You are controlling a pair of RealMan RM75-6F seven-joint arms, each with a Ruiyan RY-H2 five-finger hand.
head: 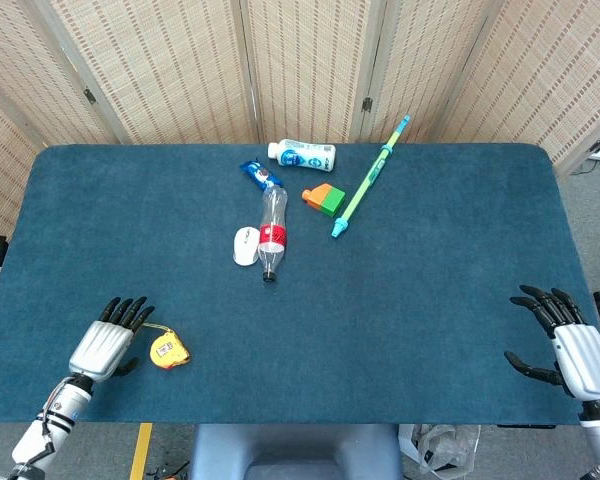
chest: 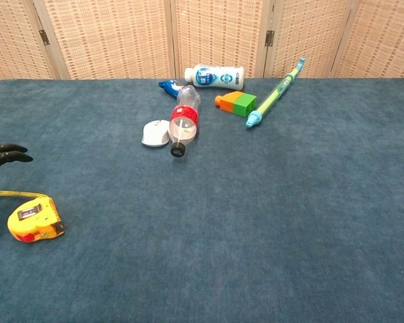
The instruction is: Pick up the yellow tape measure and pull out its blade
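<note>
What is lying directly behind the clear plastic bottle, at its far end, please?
A blue wrapped packet lies at the base of the clear plastic bottle, with a white bottle beyond it. The bottle covers part of the packet in the chest view.

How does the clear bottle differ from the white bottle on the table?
The clear bottle is see-through with a red label and black cap, pointing its cap toward the robot; the white bottle is opaque with blue print and lies crosswise at the far edge. The clear one looks longer. Both lie on their sides.

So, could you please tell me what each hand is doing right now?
Left hand: open, holding nothing, beside the tape measure.
Right hand: open, holding nothing.
</note>
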